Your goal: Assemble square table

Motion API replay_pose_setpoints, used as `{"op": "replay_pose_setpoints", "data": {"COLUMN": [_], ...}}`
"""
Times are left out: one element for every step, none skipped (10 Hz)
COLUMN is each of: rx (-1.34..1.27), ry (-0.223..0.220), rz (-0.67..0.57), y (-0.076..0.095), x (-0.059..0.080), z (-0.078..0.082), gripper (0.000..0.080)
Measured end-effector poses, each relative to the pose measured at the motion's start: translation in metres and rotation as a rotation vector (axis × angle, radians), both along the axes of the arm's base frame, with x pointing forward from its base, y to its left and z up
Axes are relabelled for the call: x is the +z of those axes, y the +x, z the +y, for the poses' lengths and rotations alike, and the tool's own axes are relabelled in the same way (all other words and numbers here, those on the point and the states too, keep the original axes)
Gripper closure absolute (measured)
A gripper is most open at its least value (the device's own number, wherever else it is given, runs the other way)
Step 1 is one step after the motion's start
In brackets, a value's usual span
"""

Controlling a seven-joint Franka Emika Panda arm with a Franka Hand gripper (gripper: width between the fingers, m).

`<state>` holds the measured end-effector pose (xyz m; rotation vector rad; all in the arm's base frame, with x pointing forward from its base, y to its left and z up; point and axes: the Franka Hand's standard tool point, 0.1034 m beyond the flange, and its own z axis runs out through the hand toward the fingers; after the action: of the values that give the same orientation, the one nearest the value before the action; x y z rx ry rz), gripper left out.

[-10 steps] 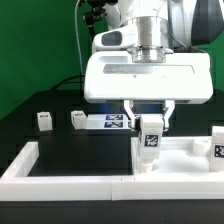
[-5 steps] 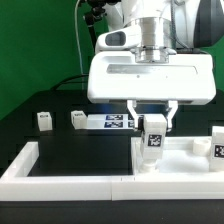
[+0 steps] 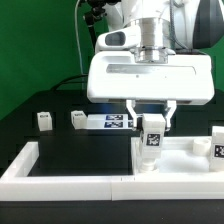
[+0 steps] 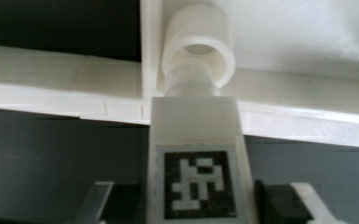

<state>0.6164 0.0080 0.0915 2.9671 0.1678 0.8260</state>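
My gripper (image 3: pixel 150 124) is shut on a white block leg (image 3: pixel 150 138) with a black-and-white tag, held upright. The leg's lower end is at the left corner of the white square panel (image 3: pixel 186 158), on the exterior view's right. I cannot tell whether it touches the panel. A second tagged leg (image 3: pixel 217 143) stands at the panel's right end. Two more small legs (image 3: pixel 44 121) (image 3: pixel 77 119) sit on the black table at the left. In the wrist view the held leg (image 4: pixel 197 150) fills the middle between both fingers (image 4: pixel 105 203), its round tip pointing at a white rim (image 4: pixel 51 100).
The long white L-shaped border wall (image 3: pixel 70 182) runs along the front and up the left side. The marker board (image 3: pixel 110 122) lies flat behind my gripper. A green backdrop closes off the rear.
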Motion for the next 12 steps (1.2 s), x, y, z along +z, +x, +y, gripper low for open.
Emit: {"op": "replay_pose_setpoints", "data": {"rx": [0.001, 0.001, 0.001, 0.002, 0.004, 0.005, 0.006, 0.004, 0.005, 0.005, 0.004, 0.004], "ry": [0.000, 0.001, 0.001, 0.001, 0.001, 0.002, 0.001, 0.001, 0.002, 0.002, 0.002, 0.002], "rz": [0.001, 0.002, 0.003, 0.007, 0.014, 0.017, 0.015, 0.019, 0.020, 0.020, 0.020, 0.021], "y": [0.000, -0.001, -0.001, -0.002, -0.004, -0.005, -0.004, -0.004, -0.004, -0.004, -0.005, -0.005], "x": [0.000, 0.000, 0.000, -0.003, -0.008, -0.009, -0.010, -0.011, -0.012, -0.012, -0.012, -0.012], "z": [0.000, 0.000, 0.000, 0.001, 0.003, 0.004, 0.004, 0.003, 0.003, 0.003, 0.003, 0.003], "gripper": [0.0511, 0.0511, 0.0511, 0.0511, 0.0511, 0.0511, 0.0511, 0.0511, 0.0511, 0.0511, 0.0449, 0.0449]}}
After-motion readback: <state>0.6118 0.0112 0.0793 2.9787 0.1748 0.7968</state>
